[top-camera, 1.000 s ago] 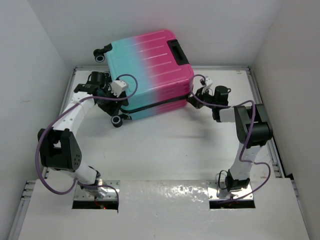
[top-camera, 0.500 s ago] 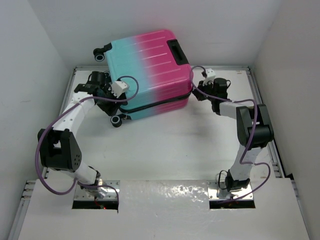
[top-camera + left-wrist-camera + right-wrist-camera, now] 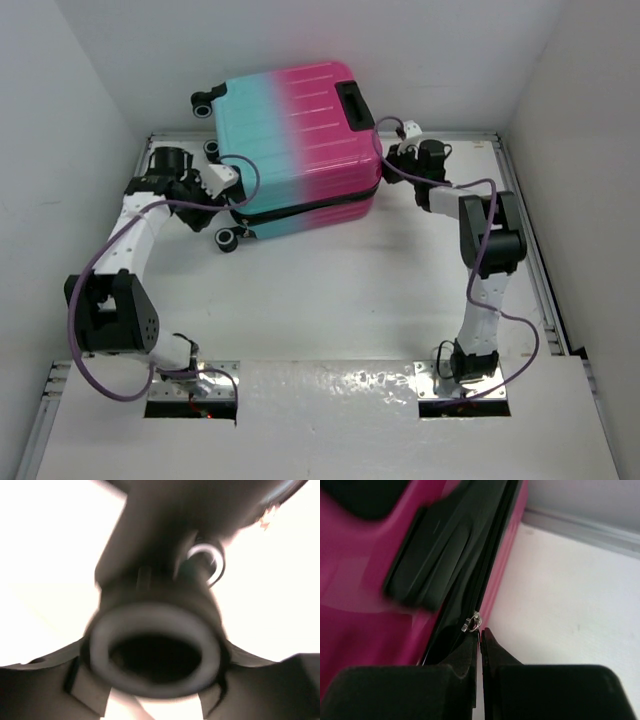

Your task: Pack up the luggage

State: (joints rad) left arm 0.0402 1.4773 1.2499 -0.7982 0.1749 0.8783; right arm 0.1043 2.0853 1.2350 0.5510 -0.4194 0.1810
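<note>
Two arms rise from the near edge of the table (image 3: 340,290), and both reach to the one luggage (image 3: 300,140) lying shut at the far side, its turquoise end toward the left arm and its pink end toward the right.

The left gripper (image 3: 155,690) has its jaws apart with a wheel (image 3: 155,655) squarely between them. Blur hides whether the pads press on it, so I cannot tell if it is held. A second wheel (image 3: 207,562) sits beyond the first, up and to the right of the jaws. From above, three wheels show at the turquoise end.

The right gripper (image 3: 481,632) has its jaws together at the pink end. A small metal zip pull (image 3: 472,623) lies right at the tips, a touch to their left (pinched or only touched, I cannot tell). The black zip line runs on past the tips. Beyond and left of them is one black handle (image 3: 432,560). A second handle (image 3: 355,103) lies on the broad pink face, seen from above.
</note>
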